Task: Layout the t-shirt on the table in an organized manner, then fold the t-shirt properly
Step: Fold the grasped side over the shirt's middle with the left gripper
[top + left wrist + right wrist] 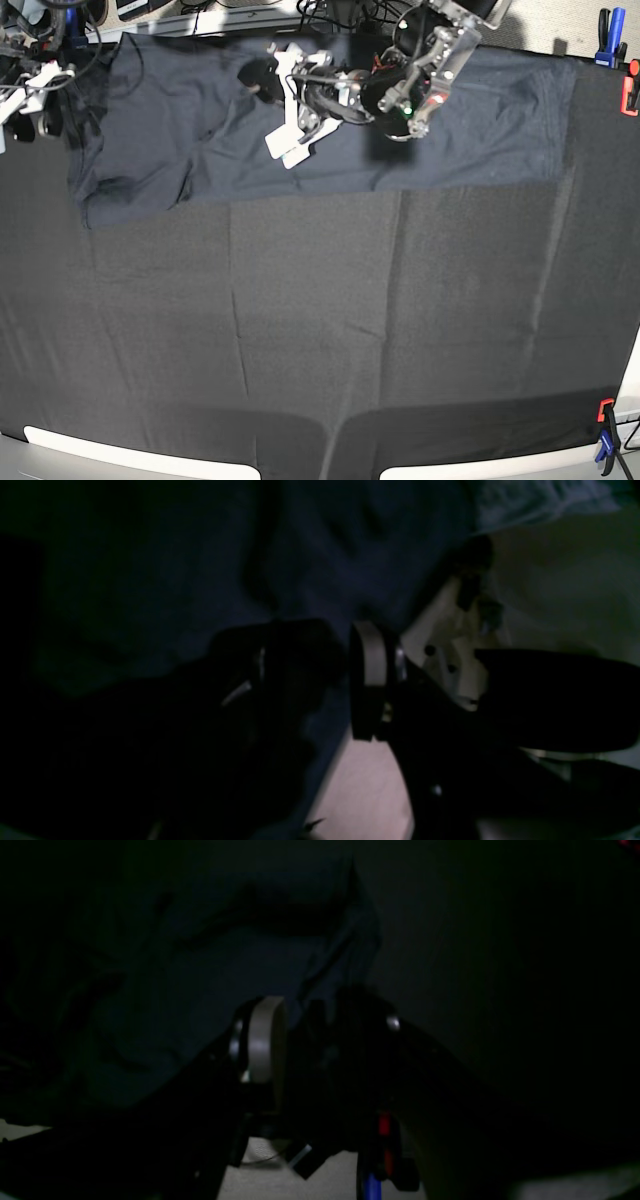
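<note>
1. Left wrist view: very dark. The left gripper point(345, 680) sits at centre; one pale pad point(372, 655) shows at 3 o'clock of it, the other finger is a black shape at 9 o'clock. Navy cloth of the t-shirt point(325, 555) runs down between them, but the jaws are open above its fabric. Pale floor lies at 5 o'clock. No writing can be read.

2. Right wrist view: darker still. The right gripper point(310, 1040) has one grey pad point(265, 1040) at 9 o'clock of centre and a black finger at 3 o'clock. A fold of the t-shirt point(200, 990) comes down to the gap, but whether the jaws grip it I cannot tell. A red and blue clamp point(382, 1145) stands at 6 o'clock.

3. Base view: the t-shirt point(480, 130), thin smooth navy fabric, lies spread in a wide band at 12 o'clock on the table point(320, 330), whose matte black cloth shows creases. The left gripper point(295, 110) is over the shirt's middle. A clamp point(607, 435) sits at 5 o'clock. No label is readable.
</note>
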`<state>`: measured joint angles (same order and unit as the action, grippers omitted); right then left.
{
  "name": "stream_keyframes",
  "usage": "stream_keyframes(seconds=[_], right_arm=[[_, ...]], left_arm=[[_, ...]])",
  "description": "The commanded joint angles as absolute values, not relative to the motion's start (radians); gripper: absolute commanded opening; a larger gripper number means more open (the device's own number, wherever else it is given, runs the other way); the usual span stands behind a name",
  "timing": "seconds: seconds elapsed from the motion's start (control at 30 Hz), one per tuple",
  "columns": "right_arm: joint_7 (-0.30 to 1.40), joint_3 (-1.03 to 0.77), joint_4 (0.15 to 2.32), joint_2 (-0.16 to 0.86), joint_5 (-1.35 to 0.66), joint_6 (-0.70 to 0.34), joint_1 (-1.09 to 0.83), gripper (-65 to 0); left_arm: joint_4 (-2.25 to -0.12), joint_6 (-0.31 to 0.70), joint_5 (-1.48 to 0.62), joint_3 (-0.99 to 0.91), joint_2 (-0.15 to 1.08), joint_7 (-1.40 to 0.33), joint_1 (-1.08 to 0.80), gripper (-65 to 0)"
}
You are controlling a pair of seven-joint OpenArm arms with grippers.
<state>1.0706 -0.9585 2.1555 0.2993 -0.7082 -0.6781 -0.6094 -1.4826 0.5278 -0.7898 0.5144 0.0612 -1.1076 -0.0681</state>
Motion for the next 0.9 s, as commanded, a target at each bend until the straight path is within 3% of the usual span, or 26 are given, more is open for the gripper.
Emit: stream_keyframes(seconds=[0.0,0.07,0.17,0.33,0.47,0.67,0.87], right_arm=[[1.043,-0.968,2.173,0.313,-0.719,-0.698,-0.610,-40.6],[1.043,-0.968,2.173,0.313,-0.719,-0.698,-0.610,-39.6],[1.034,-0.968,2.173,0.313,-0.719,-0.698,-0.610,-31.4],[0.966,-0.968,2.173,0.313,-0.736,-0.698,-0.610,-29.9],[0.957,-0.968,2.173,0.313,-0.904,-0.698,-0.610,-29.9],[1.031,-0.968,2.173,0.313,-1.152,-0.698,-0.610,-29.9],[1.129,-0.968,2.173,0.313,-1.212,-0.698,-0.610,-29.9]], left_arm=[[-1.530,0.538,-0.813,0.515,0.047,-1.092,-0.047,-44.8],[-1.575,0.538,-0.812,0.515,0.047,-1.093,-0.042,-38.9],[-1.638,0.537,-0.812,0.515,0.047,-1.131,-0.025,-30.7],[-1.726,0.477,-0.665,0.508,0.083,-1.173,0.015,-30.5],[-1.783,0.426,-0.553,0.482,0.161,-1.151,0.045,-30.5],[-1.857,0.379,-0.550,0.339,0.315,-1.147,0.052,-30.5],[-1.874,0.298,-0.653,0.114,0.475,-1.153,0.045,-30.5]])
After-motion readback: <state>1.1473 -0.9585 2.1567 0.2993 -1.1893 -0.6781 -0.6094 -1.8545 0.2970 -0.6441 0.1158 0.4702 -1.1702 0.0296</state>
